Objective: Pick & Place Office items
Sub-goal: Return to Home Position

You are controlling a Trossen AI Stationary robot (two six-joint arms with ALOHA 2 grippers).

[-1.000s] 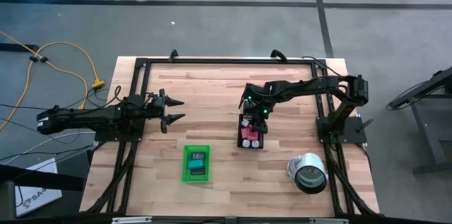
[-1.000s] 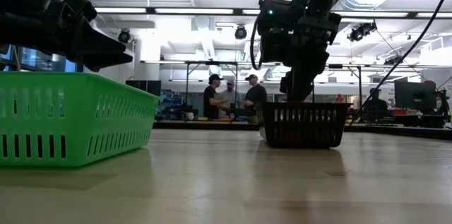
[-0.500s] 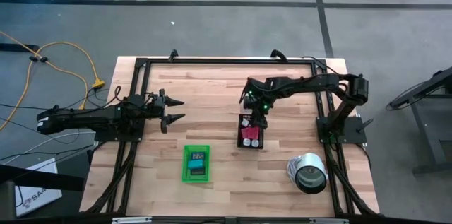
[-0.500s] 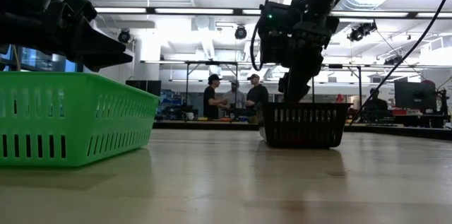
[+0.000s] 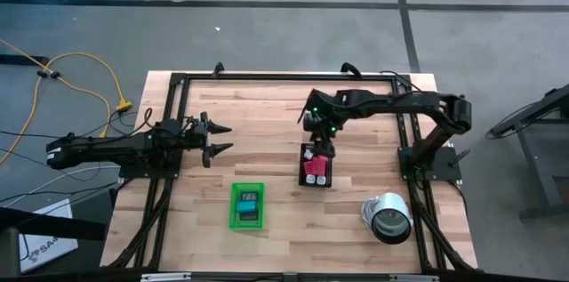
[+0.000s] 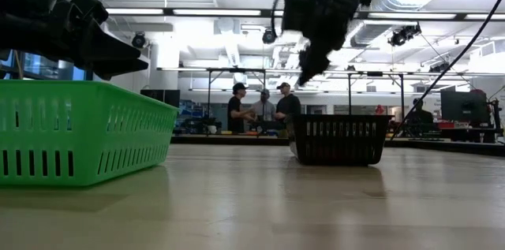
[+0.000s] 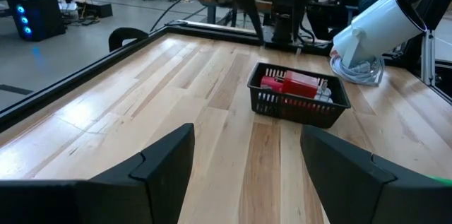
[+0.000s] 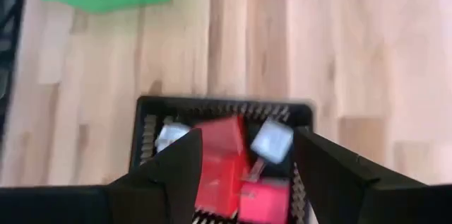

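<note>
Right gripper (image 5: 317, 144) hangs over the top edge of the black bin (image 5: 301, 172), centre of the high view, pointing down at it. In the right wrist view its fingers (image 8: 176, 171) are spread wide with nothing between them. In the low view it sits at top centre, clear above the bin rim, not touching.

The bin holds red pieces (image 8: 222, 150) bunched together, plus two pale pieces (image 8: 272, 141) at the red ones' upper corners in the right wrist view. All lie inside the bin walls.

Green tray (image 5: 234, 211) is lower centre-left of the high view, well apart from the bin. A blue piece (image 5: 248, 205) and a dark piece (image 5: 248, 196) lie in it, touching or just beside each other.

Left gripper (image 5: 227, 138) is at left-centre over bare table (image 5: 267, 113), fingers apart, empty, well apart from tray and bin.

Silver can (image 5: 388, 217) lies at lower right, near the bin. People (image 6: 256, 108) stand in the room behind, seen in the low view.
</note>
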